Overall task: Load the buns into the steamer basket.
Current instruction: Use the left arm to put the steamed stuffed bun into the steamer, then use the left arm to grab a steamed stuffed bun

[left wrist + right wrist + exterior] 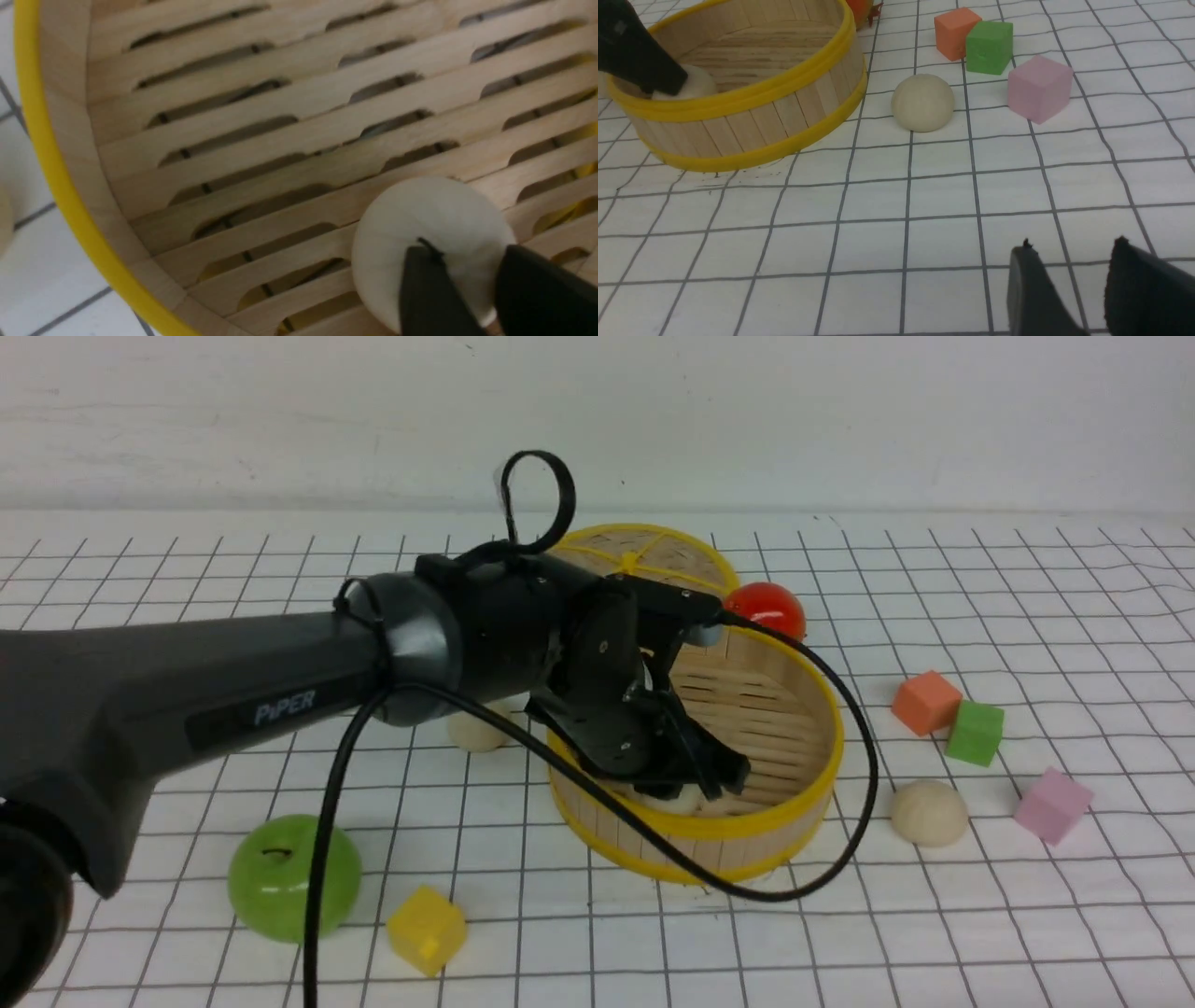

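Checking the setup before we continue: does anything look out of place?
A slack black cable loops around the right side of the steamer basket and across its front wall; it might snag the rim. Nothing else stands out.

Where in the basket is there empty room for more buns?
The steamer basket floor is bare across its middle and far side; one bun sits by the near wall, at the left gripper. Outside, its right is crowded: loose bun, orange cube, green cube, pink cube.
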Controlling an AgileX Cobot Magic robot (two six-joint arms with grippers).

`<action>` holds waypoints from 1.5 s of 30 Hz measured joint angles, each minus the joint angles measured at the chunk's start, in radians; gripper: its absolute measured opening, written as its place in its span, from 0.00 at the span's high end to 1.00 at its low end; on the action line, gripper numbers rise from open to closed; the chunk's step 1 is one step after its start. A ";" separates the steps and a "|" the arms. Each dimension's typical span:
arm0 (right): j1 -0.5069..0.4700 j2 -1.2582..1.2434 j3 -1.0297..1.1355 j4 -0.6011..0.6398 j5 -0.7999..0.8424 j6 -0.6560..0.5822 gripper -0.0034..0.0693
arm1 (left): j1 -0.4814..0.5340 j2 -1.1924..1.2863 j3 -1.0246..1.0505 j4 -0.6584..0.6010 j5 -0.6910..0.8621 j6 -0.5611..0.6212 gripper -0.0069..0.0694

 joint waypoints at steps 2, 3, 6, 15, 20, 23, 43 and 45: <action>0.000 0.000 0.000 0.000 0.000 0.000 0.62 | 0.000 -0.024 0.000 0.000 0.000 -0.001 0.50; 0.000 0.000 0.000 0.000 0.000 0.000 0.62 | 0.000 -0.042 0.000 0.000 0.005 -0.001 0.45; 0.000 0.000 0.000 0.000 0.000 0.000 0.62 | 0.007 -0.107 0.000 0.012 0.026 -0.010 0.36; 0.000 0.000 0.000 0.000 0.000 0.000 0.62 | 0.216 -0.138 -0.006 0.007 0.094 -0.062 0.50; 0.000 0.000 0.000 0.000 0.000 0.000 0.62 | 0.271 -0.029 -0.012 -0.003 0.095 -0.042 0.53; 0.000 0.000 0.000 0.000 0.000 0.000 0.62 | 0.290 0.008 -0.023 -0.004 0.089 -0.037 0.52; 0.000 0.000 0.000 0.001 0.000 0.000 0.62 | 0.317 0.098 -0.056 0.066 -0.034 -0.034 0.52; 0.000 0.000 0.000 0.001 0.000 0.000 0.62 | 0.317 0.106 -0.058 0.066 -0.046 -0.034 0.52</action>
